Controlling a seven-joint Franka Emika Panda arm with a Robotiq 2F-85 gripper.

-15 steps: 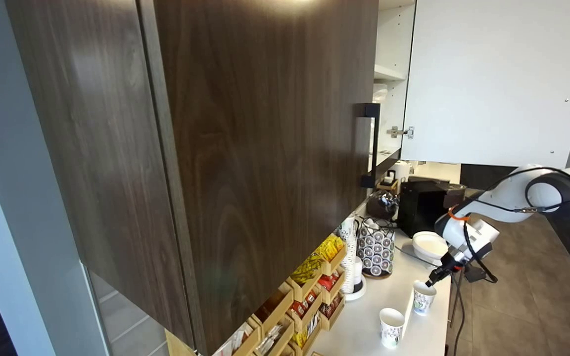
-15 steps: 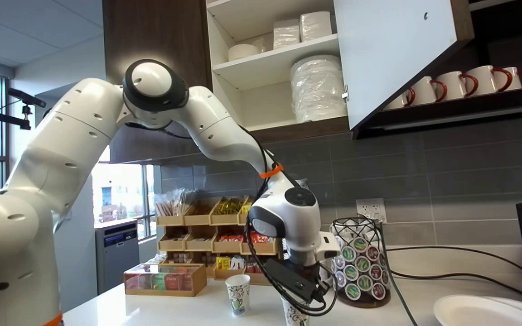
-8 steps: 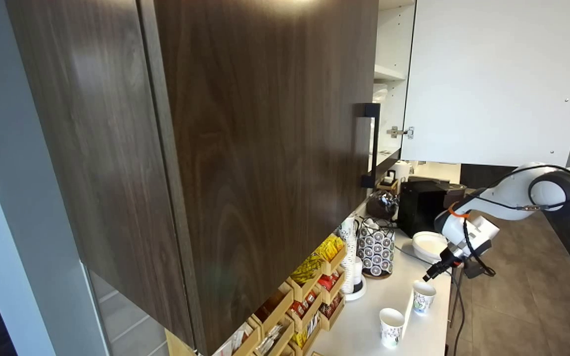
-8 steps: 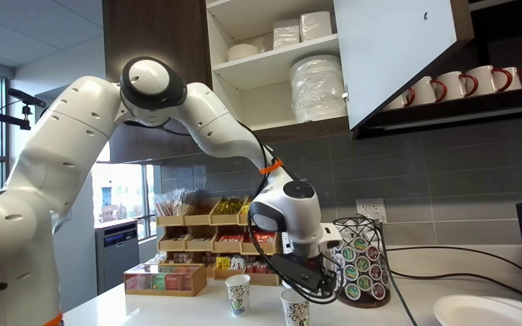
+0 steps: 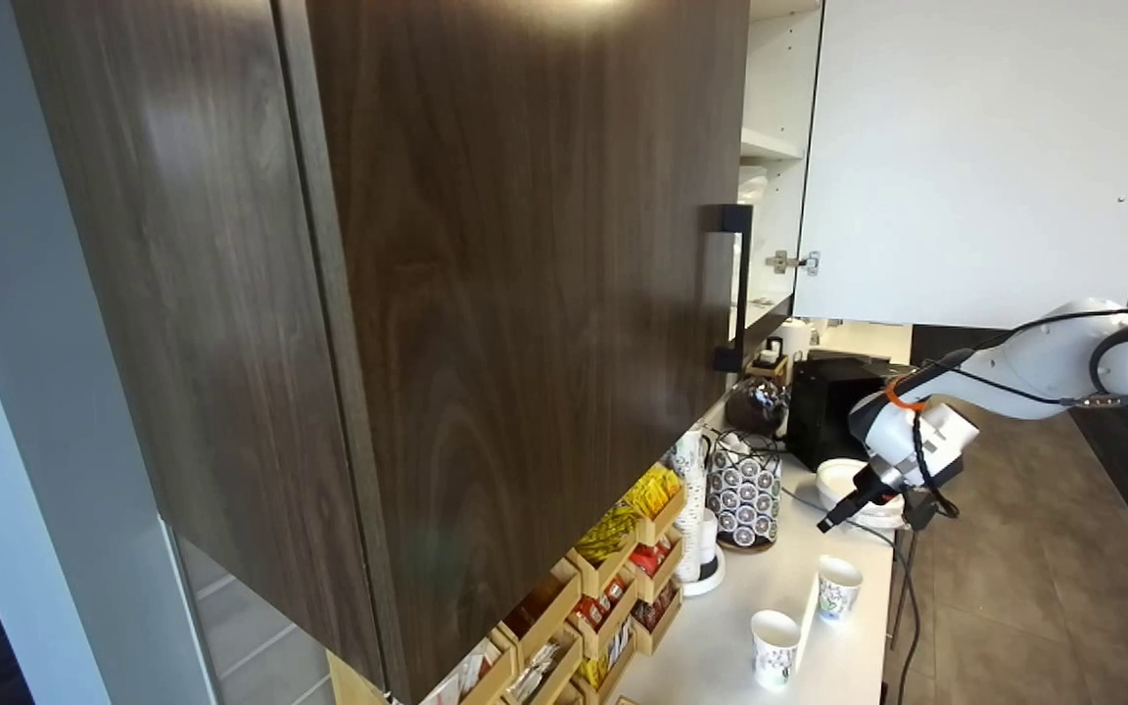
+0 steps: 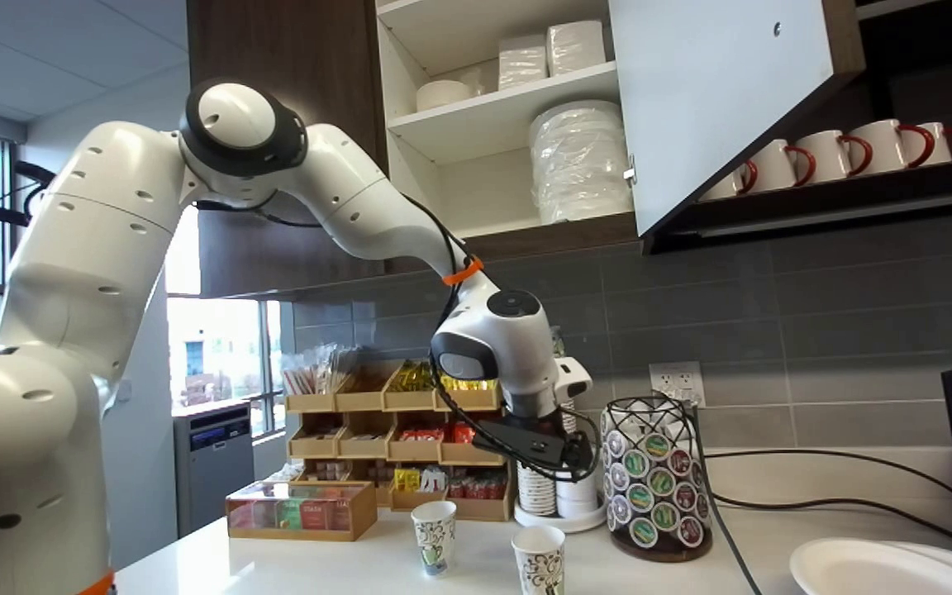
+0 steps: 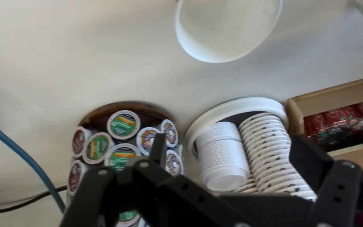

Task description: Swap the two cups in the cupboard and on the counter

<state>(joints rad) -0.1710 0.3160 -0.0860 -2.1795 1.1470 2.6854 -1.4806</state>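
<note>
The cupboard (image 5: 535, 294) comes biggest, its door (image 6: 716, 99) swung wide, presumably so things can pass onto the shelves (image 6: 484, 116); the arm (image 6: 253, 140) arches in front of it, wrist low over the tabletop (image 5: 721, 627); along the wall side stand the snack rack (image 6: 416, 451), pod stand (image 6: 658, 555) and cup stand (image 7: 254, 102), perhaps to leave the front strip for work; the end effector (image 7: 232, 148) tilts downward, spread, pinching nothing, held high enough, it seems, to clear rims below; the edge cup (image 5: 838, 589) and inner cup (image 5: 775, 651) both stand upright on the tabletop, mouths up, which should make their walls easy to take; the task sentence puts one in the cupboard, and whether the pale item (image 6: 473, 80) high on a shelf is a cup, I cannot tell.

Lifting a cup calls for coming outward round the cupboard's lower lip, then in beside the door; the tabletop's outer edge runs near the edge cup, with floor (image 5: 995, 607) beyond, so an outward nudge could tip it off; the inner cup has bare tabletop toward the snack rack; the gap between the two is modest, so descending from above looks safer than sweeping sideways.
</note>
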